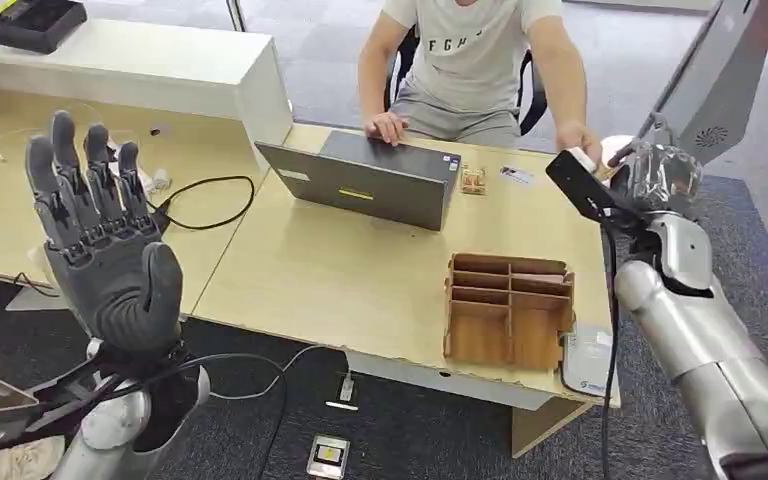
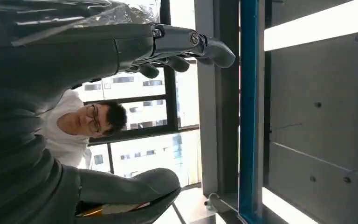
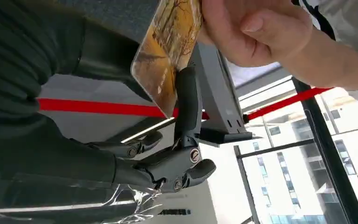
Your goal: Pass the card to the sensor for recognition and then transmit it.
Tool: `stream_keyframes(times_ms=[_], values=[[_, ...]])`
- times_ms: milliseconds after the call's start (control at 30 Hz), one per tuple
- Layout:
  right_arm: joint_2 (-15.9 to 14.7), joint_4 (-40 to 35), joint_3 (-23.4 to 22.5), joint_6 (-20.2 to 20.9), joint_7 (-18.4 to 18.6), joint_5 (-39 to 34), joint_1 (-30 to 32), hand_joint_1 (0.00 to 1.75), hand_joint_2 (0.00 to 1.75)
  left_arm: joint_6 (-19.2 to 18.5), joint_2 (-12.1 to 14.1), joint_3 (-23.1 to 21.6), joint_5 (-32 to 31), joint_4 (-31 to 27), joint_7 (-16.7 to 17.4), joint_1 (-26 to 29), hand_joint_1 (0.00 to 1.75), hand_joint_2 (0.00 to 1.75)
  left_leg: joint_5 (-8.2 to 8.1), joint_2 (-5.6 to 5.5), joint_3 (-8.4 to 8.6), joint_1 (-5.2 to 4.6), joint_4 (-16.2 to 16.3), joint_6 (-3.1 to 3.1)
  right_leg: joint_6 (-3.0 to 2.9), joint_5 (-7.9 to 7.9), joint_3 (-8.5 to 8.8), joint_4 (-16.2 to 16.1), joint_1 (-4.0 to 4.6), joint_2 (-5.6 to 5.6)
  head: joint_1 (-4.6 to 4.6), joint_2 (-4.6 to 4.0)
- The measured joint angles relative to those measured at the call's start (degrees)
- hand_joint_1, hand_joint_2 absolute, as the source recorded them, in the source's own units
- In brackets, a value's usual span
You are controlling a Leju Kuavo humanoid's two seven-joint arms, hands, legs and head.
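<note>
The head view looks down and forward over the bench (image 1: 360, 290) from high up. Both wrist views sit close behind their hands, apparently tilted upward toward windows; the left shares the seated person (image 2: 81, 123).

An office: a person (image 1: 465, 60) sits behind a laptop (image 1: 370, 180) on a desk (image 1: 340, 280), carpet beneath.
</note>
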Motion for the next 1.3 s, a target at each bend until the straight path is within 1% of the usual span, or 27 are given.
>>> stream_keyframes(times_ms=[200, 267, 300, 367, 467, 567, 600, 700, 800, 833, 900, 1000, 1033, 1100, 1167, 1267, 1300], values=[[-0.7, 0.3, 0.1, 0.7, 0.5, -0.1, 0.5, 0.0, 1.75, -0.6, 0.0, 0.0, 0.0, 0.3, 0.2, -0.4, 0.0, 1.75, 0.0, 0.0, 0.0, 0.0, 0.0, 0.0, 0.0, 0.0, 0.0, 0.0, 0.0, 0.0, 0.0, 0.0], [-1.0, 0.2, 0.1, 0.6, 0.1, -0.4, 0.7, 0.0, 1.75, -0.9, 0.0, 0.1, 0.0, 0.4, 0.2, -0.5, 0.0, 1.75, 0.0, 0.0, 0.0, 0.0, 0.0, 0.0, 0.0, 0.0, 0.0, 0.0, 0.0, 0.0, 0.0, 0.0], [-1.2, 0.1, 0.0, 0.2, -0.8, -0.9, 0.8, 0.0, 1.75, -1.0, 0.0, 0.1, 0.1, 0.4, 0.5, -0.7, 0.0, 1.75, 0.0, 0.0, 0.01, 0.0, 0.0, 0.0, 0.0, 0.0, 0.0, 0.0, 0.0, 0.0, 0.0, 0.0], [-1.8, -1.4, -0.1, -0.2, -1.4, -1.2, 1.2, 0.0, 1.75, -1.2, 0.0, 0.1, 0.1, 0.5, 0.9, -0.7, 0.0, 1.75, 0.0, 0.0, 0.02, 0.0, 0.0, 0.0, 0.0, 0.0, 0.0, 0.0, 0.0, 0.0, 0.0, 0.0], [-2.9, -5.6, -0.6, -1.3, -2.2, -1.7, 2.4, 0.0, 1.75, -0.9, 0.0, 0.1, 0.1, 0.7, 1.9, -1.1, 0.0, 1.75, 0.0, -0.01, 0.03, 0.0, 0.0, 0.0, 0.0, 0.0, 0.01, 0.0, 0.0, 0.0, 0.0, 0.0], [-4.8, -14.1, -1.6, -1.6, -1.4, -2.1, 5.5, 0.0, 1.75, 0.0, 0.0, 0.1, -0.3, 0.7, 2.6, -1.3, 0.0, 1.75, 0.0, 0.0, 0.02, 0.0, 0.0, 0.0, 0.0, 0.0, 0.0, 0.0, 0.0, 0.0, -0.02, 0.0], [-5.2, -15.7, -1.8, -1.7, -1.4, -2.3, 6.1, 0.0, 1.75, 0.3, 0.0, 0.1, -0.4, 0.7, 2.6, -1.3, 0.0, 1.75, -0.01, 0.02, 0.03, 0.0, 0.0, 0.0, 0.0, 0.0, 0.01, 0.0, 0.0, 0.02, 0.0, 0.0], [-6.8, -24.5, -2.9, -3.5, -1.9, -4.3, 10.6, 0.0, 1.75, 2.0, 0.4, 0.2, -1.3, 0.7, 3.0, -1.0, 0.0, 1.75, -0.01, -0.02, 0.03, 0.0, 0.0, 0.01, 0.01, -0.01, 0.04, 0.0, 0.01, -0.01, 0.02, 0.0], [-8.4, -33.4, -3.9, -7.3, -3.0, -6.1, 17.1, 0.0, 1.75, 2.6, 1.2, 0.6, -1.7, 0.3, 3.2, 0.2, 0.0, 1.75, -0.03, -0.02, 0.06, 0.01, 0.0, 0.01, 0.02, -0.02, 0.04, 0.0, 0.02, -0.01, 0.02, 0.0], [-9.0, -37.9, -4.6, -10.0, -3.8, -6.6, 19.7, 0.0, 1.75, 2.5, 1.4, 0.8, -1.9, 0.1, 3.2, 0.8, 0.0, 1.75, -0.05, -0.03, 0.05, 0.02, 0.0, 0.0, 0.03, -0.05, 0.05, 0.0, 0.02, -0.02, 0.0, 0.0], [-9.8, -44.3, -5.6, -12.5, -4.5, -6.3, 25.2, 0.0, 1.75, 1.2, 1.7, 1.2, -2.0, -0.1, 3.1, 1.9, 0.0, 1.75, -0.05, -0.05, 0.04, 0.02, 0.0, 0.0, 0.01, -0.07, 0.04, 0.0, 0.03, -0.03, 0.02, 0.0], [-10.3, -51.4, -7.1, -14.2, -5.3, -4.9, 33.0, 0.0, 1.75, -1.8, 1.7, 1.7, -2.1, -0.1, 2.8, 2.7, 0.0, 1.75, -0.1, -0.03, 0.05, 0.02, 0.0, 0.0, -0.01, -0.08, 0.05, 0.0, 0.03, -0.02, 0.0, 0.0], [-10.4, -55.2, -8.0, -15.1, -5.6, -4.1, 36.2, 0.0, 1.75, -2.7, 1.7, 1.8, -2.2, -0.1, 2.7, 2.9, 0.0, 1.75, -0.1, -0.04, 0.02, 0.02, 0.0, 0.01, 0.0, -0.08, 0.06, 0.0, 0.03, -0.03, 0.02, 0.0], [-10.4, -60.6, -9.5, -16.5, -6.1, -3.3, 41.7, 0.0, 1.75, -4.0, 1.6, 2.2, -2.4, -0.1, 2.7, 3.1, 0.0, 1.75, -0.1, -0.04, 0.01, 0.01, 0.0, 0.01, 0.02, -0.1, 0.05, -0.1, 0.01, -0.03, 0.0, 0.0], [-10.1, -64.4, -11.0, -17.6, -7.6, -3.2, 45.9, 0.0, 1.75, -4.8, 1.4, 2.7, -2.8, -0.1, 2.9, 3.3, 0.0, 1.75, -0.13, 0.04, 0.01, 0.01, -0.1, 0.01, 0.02, -0.1, 0.05, -0.1, 0.02, 0.0, 0.0, 0.0], [-9.3, -69.3, -12.9, -17.7, -9.9, -3.5, 51.4, 0.0, 1.75, -5.2, 1.2, 3.1, -3.5, -0.1, 3.2, 3.8, 0.0, 1.75, -0.13, 0.01, 0.02, 0.01, -0.1, 0.0, 0.02, -0.1, 0.05, -0.1, 0.01, 0.0, -0.02, 0.0], [-9.1, -70.6, -13.4, -17.7, -10.1, -3.5, 52.8, 0.0, 1.75, -5.2, 1.2, 3.2, -3.5, -0.1, 3.2, 4.1, 0.0, 1.75, -0.13, 0.0, 0.0, 0.01, -0.1, 0.01, 0.02, -0.1, 0.05, -0.1, 0.01, 0.0, 0.0, 0.0]])
